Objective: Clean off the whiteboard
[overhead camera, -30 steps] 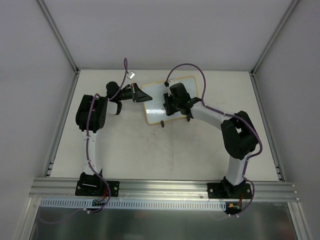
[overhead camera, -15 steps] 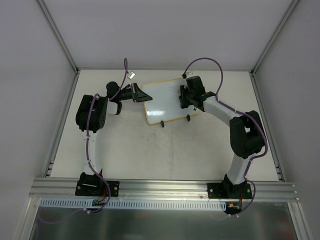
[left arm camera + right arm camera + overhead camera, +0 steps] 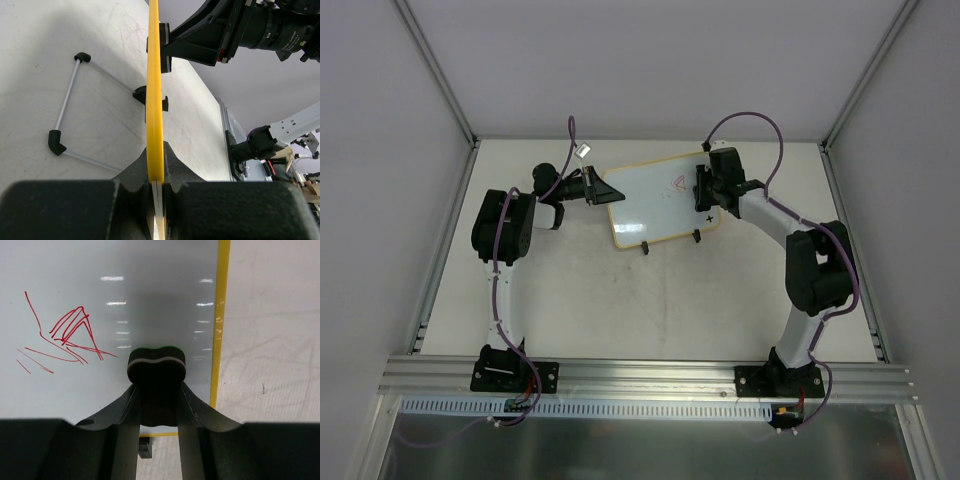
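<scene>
The whiteboard [image 3: 645, 205], white with a yellow rim, stands tilted on the table at the back. A red scribble [image 3: 677, 183] marks its upper right part. My left gripper [image 3: 601, 190] is shut on the board's left edge; in the left wrist view the yellow rim [image 3: 154, 100] runs edge-on out of the left gripper [image 3: 155, 167]. My right gripper [image 3: 704, 196] is shut on a black eraser [image 3: 156, 365] near the board's right rim [image 3: 222, 315]. The eraser rests on the white surface [image 3: 125, 280], right of the scribble [image 3: 70, 330].
A wire stand [image 3: 70, 100] with black corner pieces props the board from behind. Two black clip feet [image 3: 645, 247] sit on the board's near edge, one showing under my right gripper [image 3: 144, 446]. Grey walls enclose the table [image 3: 620, 300] at left, right and back.
My right gripper has carried the eraser rightward across the board, from its middle to near the right rim, uncovering the red scribble. The left arm and the board have stayed put.
</scene>
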Robot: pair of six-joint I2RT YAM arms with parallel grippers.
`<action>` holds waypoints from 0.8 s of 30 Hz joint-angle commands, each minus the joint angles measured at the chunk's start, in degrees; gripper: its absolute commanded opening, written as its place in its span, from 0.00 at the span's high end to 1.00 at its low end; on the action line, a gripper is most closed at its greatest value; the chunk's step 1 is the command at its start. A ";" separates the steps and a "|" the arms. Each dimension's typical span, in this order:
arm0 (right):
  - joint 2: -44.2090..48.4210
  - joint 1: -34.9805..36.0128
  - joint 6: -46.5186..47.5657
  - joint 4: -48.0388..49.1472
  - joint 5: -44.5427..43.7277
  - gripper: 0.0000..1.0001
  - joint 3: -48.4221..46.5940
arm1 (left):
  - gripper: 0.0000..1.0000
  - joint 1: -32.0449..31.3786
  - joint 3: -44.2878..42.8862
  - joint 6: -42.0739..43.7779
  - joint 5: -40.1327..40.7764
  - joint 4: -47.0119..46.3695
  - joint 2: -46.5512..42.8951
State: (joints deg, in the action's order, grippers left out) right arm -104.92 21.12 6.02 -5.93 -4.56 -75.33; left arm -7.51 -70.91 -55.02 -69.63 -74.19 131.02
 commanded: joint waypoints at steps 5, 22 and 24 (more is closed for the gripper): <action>0.07 -1.61 -0.22 -0.22 -1.25 1.00 -0.78 | 1.00 0.04 -0.45 2.99 -3.68 -19.50 0.64; -5.03 14.46 0.22 -0.22 -2.39 1.00 -4.91 | 1.00 0.04 -0.37 2.99 -3.76 -19.50 0.55; -5.55 15.70 0.13 -0.22 -2.47 1.00 -5.09 | 1.00 0.04 -0.45 2.91 -3.68 -19.59 0.55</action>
State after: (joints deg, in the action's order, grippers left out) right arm -107.81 34.02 6.72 -6.72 -10.13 -78.94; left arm -7.51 -70.91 -55.05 -69.97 -74.17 131.02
